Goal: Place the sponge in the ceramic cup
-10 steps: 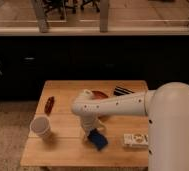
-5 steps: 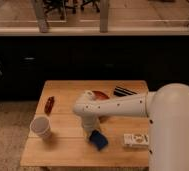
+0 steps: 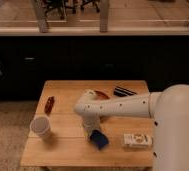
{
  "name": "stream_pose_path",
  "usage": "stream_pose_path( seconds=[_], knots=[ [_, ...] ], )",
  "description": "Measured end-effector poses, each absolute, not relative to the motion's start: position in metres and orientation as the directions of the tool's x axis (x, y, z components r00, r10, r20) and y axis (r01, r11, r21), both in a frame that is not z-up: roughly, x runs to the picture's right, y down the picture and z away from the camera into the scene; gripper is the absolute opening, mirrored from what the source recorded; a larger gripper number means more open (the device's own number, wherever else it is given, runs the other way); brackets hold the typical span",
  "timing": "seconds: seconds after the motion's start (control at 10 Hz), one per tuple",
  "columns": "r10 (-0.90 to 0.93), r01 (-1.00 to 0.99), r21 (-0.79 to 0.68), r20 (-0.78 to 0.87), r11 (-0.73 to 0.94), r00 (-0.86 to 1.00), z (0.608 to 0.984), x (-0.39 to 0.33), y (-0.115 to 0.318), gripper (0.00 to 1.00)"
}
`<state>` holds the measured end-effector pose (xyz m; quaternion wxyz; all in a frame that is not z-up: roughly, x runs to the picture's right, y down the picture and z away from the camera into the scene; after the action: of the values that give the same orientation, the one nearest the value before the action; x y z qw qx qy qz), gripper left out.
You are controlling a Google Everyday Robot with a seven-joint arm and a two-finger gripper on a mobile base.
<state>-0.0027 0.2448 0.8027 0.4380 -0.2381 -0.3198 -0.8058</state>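
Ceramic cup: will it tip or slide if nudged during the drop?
Probably tippy: the ceramic cup stands upright, narrowing toward its base, near the table's edge. It is likely rigid and smooth, so a side nudge may slide it. The gripper is at the sponge, to the cup's right as pictured.

The white end effector (image 3: 94,132) hangs at the middle of the pale wooden tabletop (image 3: 63,150), against the dark blue sponge (image 3: 100,139). The ceramic cup (image 3: 40,127) by the left edge is white.
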Motion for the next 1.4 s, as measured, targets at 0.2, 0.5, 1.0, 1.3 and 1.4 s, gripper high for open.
stream_pose_path(
  seconds=[0.2,0.5,1.0,1.3,1.4],
  knots=[
    [-0.576,0.856,0.313,0.639,-0.411,-0.510,0.795,-0.007,0.234,0.00],
    [-0.600,0.858,0.320,0.616,-0.402,-0.511,0.785,-0.007,0.215,0.00],
    [-0.641,0.864,0.331,0.578,-0.380,-0.504,0.770,-0.011,0.178,0.00],
    [-0.669,0.861,0.343,0.543,-0.375,-0.507,0.751,-0.020,0.146,0.00],
    [-0.677,0.859,0.348,0.531,-0.375,-0.510,0.746,-0.024,0.138,0.00]
  ],
)
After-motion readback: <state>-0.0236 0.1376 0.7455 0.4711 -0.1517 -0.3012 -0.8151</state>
